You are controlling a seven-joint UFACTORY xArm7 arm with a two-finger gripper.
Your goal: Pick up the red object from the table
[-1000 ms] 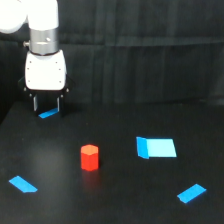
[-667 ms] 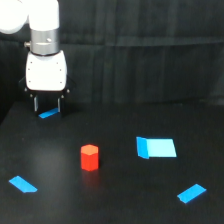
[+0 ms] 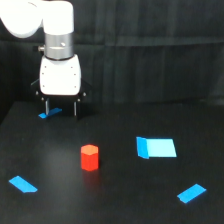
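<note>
The red object [image 3: 89, 157] stands upright on the black surface [image 3: 115, 200], a little left of the middle and toward the near side. Nothing touches it. To its right lies a light-blue rectangle [image 3: 156, 147], and blue tape strips lie at the near left [image 3: 22, 184] and the near right [image 3: 191, 193].

The hand [image 3: 61, 108] is well apart from the block, farther back and to the left, hanging above the surface near another blue strip [image 3: 50, 113]. Its two fingers [image 3: 48, 107] point down with a clear gap between them, so it is open and holds nothing.

Compared with one second ago, you will see a small change: the arm has moved to the right, and the block is in the same place. I judge that the approach has begun. You must first bring the hand forward and to the right until it is over the block, and only then lower it.
</note>
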